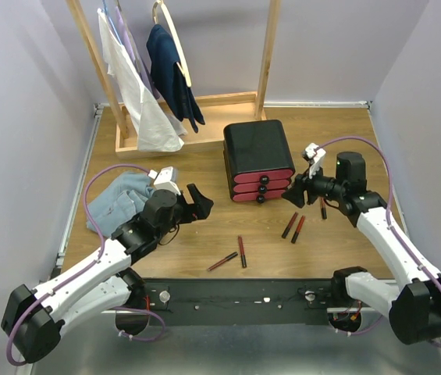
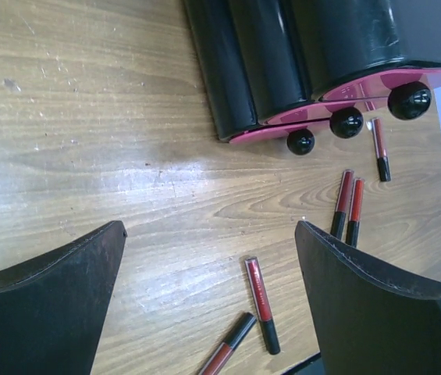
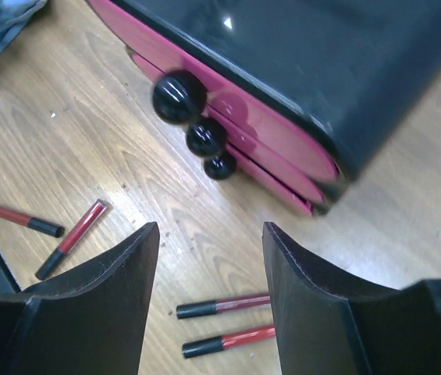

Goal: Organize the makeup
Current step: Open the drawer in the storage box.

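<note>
The black box (image 1: 256, 144) is sitting toward the back middle of the wooden table (image 1: 204, 168), its three pink drawers (image 1: 262, 186) stacked and facing the arms, each one showing a round black knob (image 3: 179, 97). All the makeup in view is lying loose on the table in front of the box: five lip tubes, none in a gripper. A side-by-side pair (image 1: 293, 226) is lying just ahead of the box's right corner, almost parallel and close together. A single tube (image 1: 323, 209) is lying a little to their right, beside the right arm. An angled pair (image 1: 236, 255) is lying nearer the arm bases, the two tubes close together and pointing in different directions. The left gripper (image 1: 200, 199) is hovering left of the box with its fingers (image 2: 48, 305) spread wide and nothing between them. The right gripper (image 1: 292, 195) is hanging just off the box's right front corner, above the table; its fingers (image 3: 95, 312) are standing apart with nothing pinched, and the wrist view is showing the side-by-side pair on the wood through the gap. A light blue cloth (image 1: 117, 201) is lying crumpled at the left of the table, beside the left arm. A wooden rack (image 1: 181, 117) at the back is holding a white and a dark blue garment.
</note>
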